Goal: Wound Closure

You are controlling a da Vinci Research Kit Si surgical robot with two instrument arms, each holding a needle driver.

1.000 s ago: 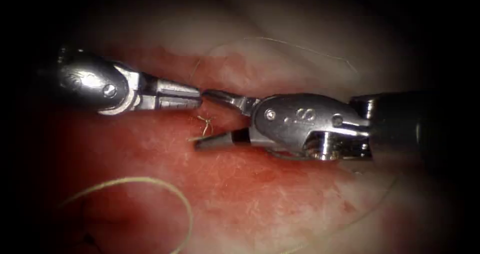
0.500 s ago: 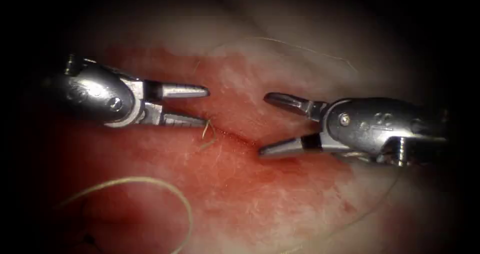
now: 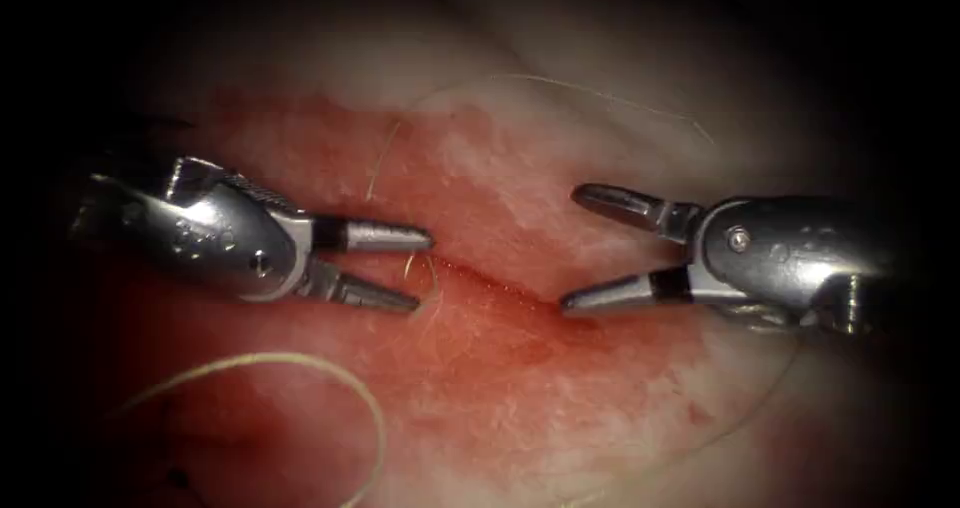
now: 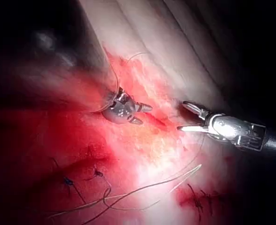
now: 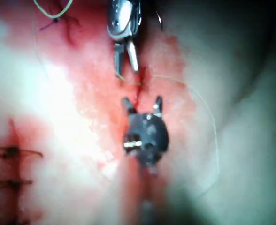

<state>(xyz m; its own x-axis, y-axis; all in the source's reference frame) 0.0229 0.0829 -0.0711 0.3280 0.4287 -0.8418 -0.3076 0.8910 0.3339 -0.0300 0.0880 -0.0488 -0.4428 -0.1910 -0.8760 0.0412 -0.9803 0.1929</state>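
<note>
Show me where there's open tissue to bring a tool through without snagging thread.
Free: the tissue between the left tool, jaws open and empty, and the right tool, also open and empty, above the cut. Crowded: short thread ends at the left tool's tips, and the thread loop below it. I can't locate the needle.

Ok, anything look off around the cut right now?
Nothing stands out. Left tool and right tool are open and hold nothing, apart on either side of the cut. Short thread ends sit by the left tool.

Left claw (image 3: 418,267) agape and empty, right claw (image 3: 572,248) likewise, tips facing, apart
</note>
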